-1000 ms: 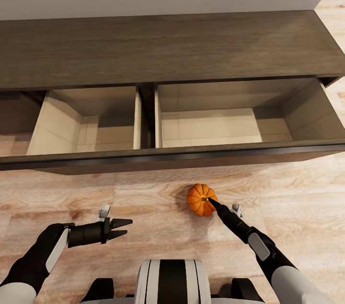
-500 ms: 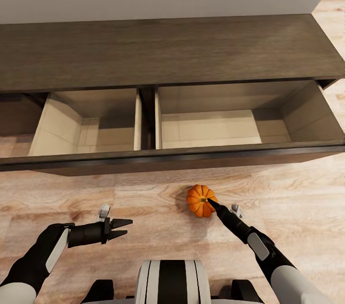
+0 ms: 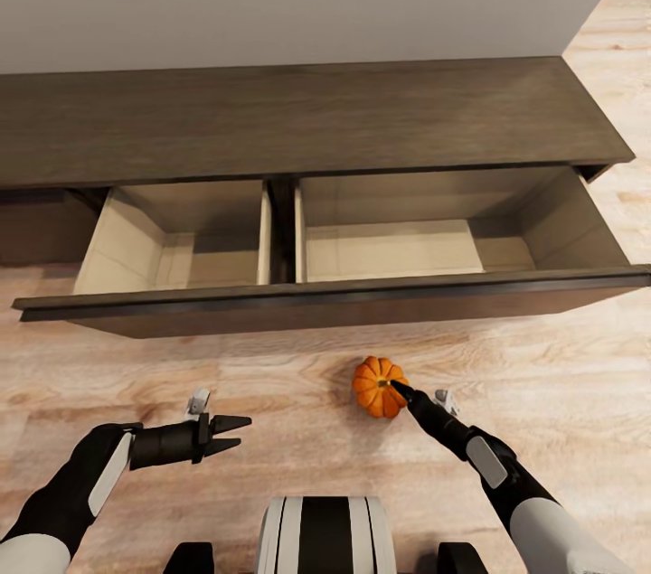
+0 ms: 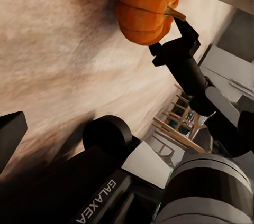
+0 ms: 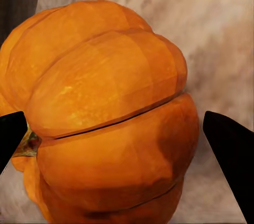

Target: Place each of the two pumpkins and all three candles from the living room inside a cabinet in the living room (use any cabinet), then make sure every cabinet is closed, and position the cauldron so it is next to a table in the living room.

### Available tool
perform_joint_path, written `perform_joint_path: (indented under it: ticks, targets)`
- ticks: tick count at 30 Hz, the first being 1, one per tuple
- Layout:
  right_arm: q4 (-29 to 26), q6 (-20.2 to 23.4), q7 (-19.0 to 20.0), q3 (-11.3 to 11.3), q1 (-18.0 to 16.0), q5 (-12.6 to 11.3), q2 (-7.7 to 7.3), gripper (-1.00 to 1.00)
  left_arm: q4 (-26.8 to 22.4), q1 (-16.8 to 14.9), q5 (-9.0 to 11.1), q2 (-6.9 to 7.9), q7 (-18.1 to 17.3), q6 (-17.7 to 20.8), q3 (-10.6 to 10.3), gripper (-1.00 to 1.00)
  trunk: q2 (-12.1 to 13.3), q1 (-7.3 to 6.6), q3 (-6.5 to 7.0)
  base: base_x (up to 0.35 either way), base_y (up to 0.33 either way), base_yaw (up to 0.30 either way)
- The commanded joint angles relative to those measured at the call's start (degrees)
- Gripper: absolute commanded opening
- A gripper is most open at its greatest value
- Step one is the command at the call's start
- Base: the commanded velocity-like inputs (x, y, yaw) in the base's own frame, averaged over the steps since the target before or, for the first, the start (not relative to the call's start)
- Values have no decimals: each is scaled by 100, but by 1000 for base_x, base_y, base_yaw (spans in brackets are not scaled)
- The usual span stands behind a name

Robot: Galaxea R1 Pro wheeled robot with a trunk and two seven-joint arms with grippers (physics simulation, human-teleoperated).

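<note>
Cabinet (image 3: 307, 113): long, low, dark brown, against a pale wall; its wide drawer (image 3: 334, 303) stands pulled out, two pale-wood compartments showing, both bare. Floor (image 3: 561, 375): light wood planks. Left arm (image 3: 72, 484): bent in from the lower left, forearm level, pointing toward the robot's middle; left pincer (image 3: 237, 431) released, its two dark tips apart over bare floor. Right arm (image 3: 506, 484): stretched forward and inward from the lower right; right pincer (image 3: 394, 386) clenched on the pumpkin (image 3: 378, 386) at its stem side, one tip to each flank in the right wrist view. Pumpkin: orange, ribbed, above the floor just in front of the drawer's right half.
</note>
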Motion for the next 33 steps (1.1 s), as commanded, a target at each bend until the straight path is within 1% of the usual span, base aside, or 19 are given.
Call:
perform_joint_path:
  ticks: [1, 3, 6, 7, 11, 13, 16, 19, 22, 27, 30, 33]
  targets:
    - [-1, 80, -2, -23, -9, -39, 2, -100, 1, 0, -8, 0, -20, 26, 5, 100, 0, -4, 20, -31, 0, 0]
    - [-3, 112, -41, -26, -13, -40, 7, -100, 2, 1, -11, 0, -20, 26, 5, 100, 3, -9, 64, -13, 0, 0]
    - [-23, 393, -372, -28, -23, -75, 14, -100, 1, 0, -6, 0, -24, 29, 6, 100, 7, -17, 131, -97, 0, 0]
    - [-31, 433, -406, -28, -23, -79, 24, -100, 2, 0, -5, 0, -24, 29, 6, 100, 8, -19, 153, -280, 0, 0]
    - [-38, 514, -447, -32, -24, -95, 29, -100, 3, 0, -4, 0, -24, 33, 8, 100, 14, -30, 242, -152, 0, 0]
    - [-42, 687, -453, -38, -24, -100, 43, -100, 4, -1, -4, 0, -19, 35, 6, 100, 16, -35, 286, -20, 0, 0]
    - [-41, 828, -466, -44, -28, -112, 44, -100, 3, -2, -4, 0, -10, 34, 8, 100, 20, -43, 352, -5, 0, 0]
    - [-39, 946, -568, -51, -44, -123, 34, -100, 5, 0, 2, 0, 109, 33, 13, 100, 25, -50, 419, -38, 0, 0]
    - [-37, 1075, -621, -71, -49, -127, 23, -100, 6, 0, 12, 0, 232, 36, 29, 100, 29, -58, 485, -202, 0, 0]
    - [-17, 1147, -642, -80, -47, -133, 42, -100, 6, 0, 14, 0, 256, 35, 28, 100, 35, -71, 596, -35, 0, 0]
    - [-17, 1298, -661, -87, -43, -142, 46, -100, 6, -3, 14, 0, 257, 35, 26, 100, 39, -79, 663, -4, 0, 0]
    - [-13, 1354, -665, -89, -42, -145, 47, -100, 6, -3, 14, 0, 257, 37, 38, 100, 43, -86, 729, -187, 0, 0]
